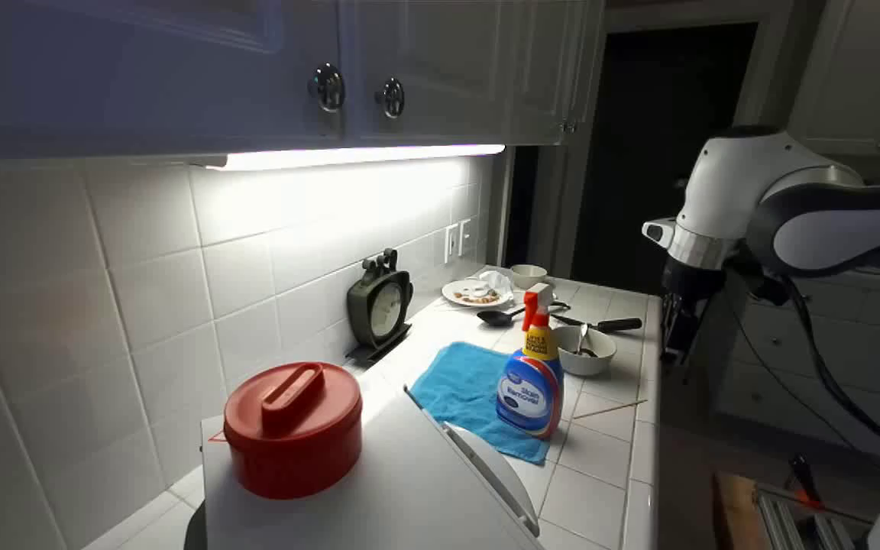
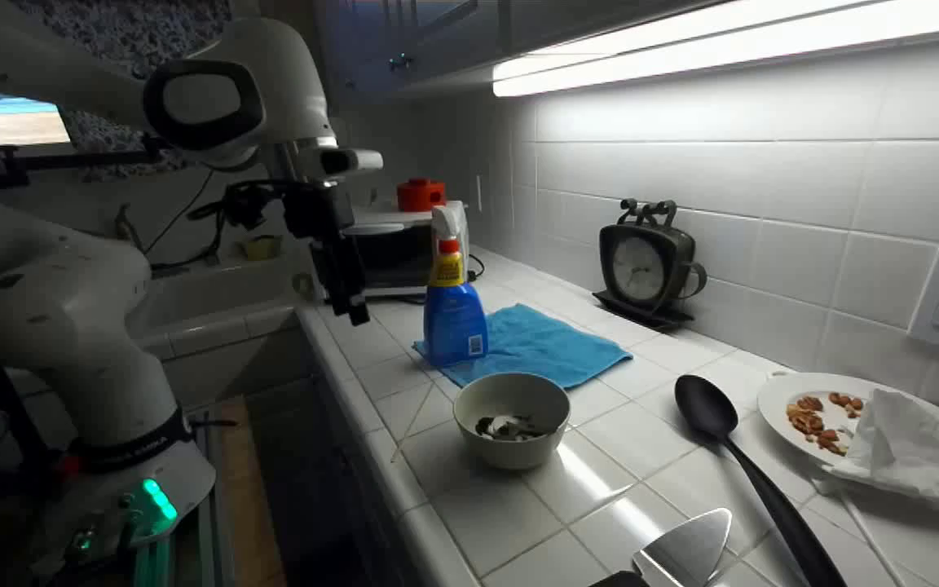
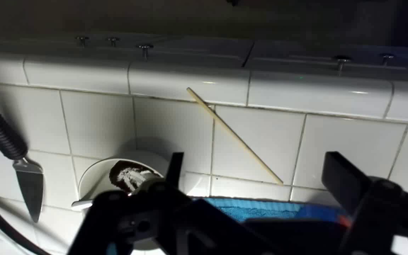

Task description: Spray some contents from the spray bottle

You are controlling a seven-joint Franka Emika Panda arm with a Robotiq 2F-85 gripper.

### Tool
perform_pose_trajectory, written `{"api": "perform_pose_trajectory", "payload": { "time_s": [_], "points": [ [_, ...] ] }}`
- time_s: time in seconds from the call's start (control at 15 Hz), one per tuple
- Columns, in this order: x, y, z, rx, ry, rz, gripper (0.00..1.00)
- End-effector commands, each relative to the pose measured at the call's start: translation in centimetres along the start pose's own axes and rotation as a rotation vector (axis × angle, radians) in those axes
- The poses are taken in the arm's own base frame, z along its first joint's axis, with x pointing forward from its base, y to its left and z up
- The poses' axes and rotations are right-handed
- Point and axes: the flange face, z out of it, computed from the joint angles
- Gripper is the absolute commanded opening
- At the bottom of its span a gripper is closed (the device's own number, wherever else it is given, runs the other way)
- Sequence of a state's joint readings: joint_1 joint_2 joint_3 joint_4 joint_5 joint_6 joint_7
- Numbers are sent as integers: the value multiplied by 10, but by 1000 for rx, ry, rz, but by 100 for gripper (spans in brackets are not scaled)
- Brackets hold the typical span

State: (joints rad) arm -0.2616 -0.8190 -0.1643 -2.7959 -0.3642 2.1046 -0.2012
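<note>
one gripper [image 2: 358, 310], with jaws spread wide, is seen at left in an exterior view, apart from the spray bottle [image 2: 455, 322], which is placed upright on the edge of a blue cloth [image 2: 559, 346], and farther right a black spoon [image 2: 707, 405] is laid.

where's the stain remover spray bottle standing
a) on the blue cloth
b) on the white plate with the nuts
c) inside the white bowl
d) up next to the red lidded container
a, since in both exterior views the stain remover spray bottle stands upright with the blue cloth spreading out from under its base.
</note>
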Motion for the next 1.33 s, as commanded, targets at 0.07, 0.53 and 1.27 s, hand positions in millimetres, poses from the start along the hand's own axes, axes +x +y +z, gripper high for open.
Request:
{"api": "perform_pose_trajectory", "payload": {
  "time_s": [0.07, 0.53, 1.27],
  "points": [
    [-2, -4, 8, 8, -20, -7, 100],
    [11, -6, -6, -62, 37, 44, 100],
    [45, -31, -25, -133, 187, 103, 100]
  ]
}}
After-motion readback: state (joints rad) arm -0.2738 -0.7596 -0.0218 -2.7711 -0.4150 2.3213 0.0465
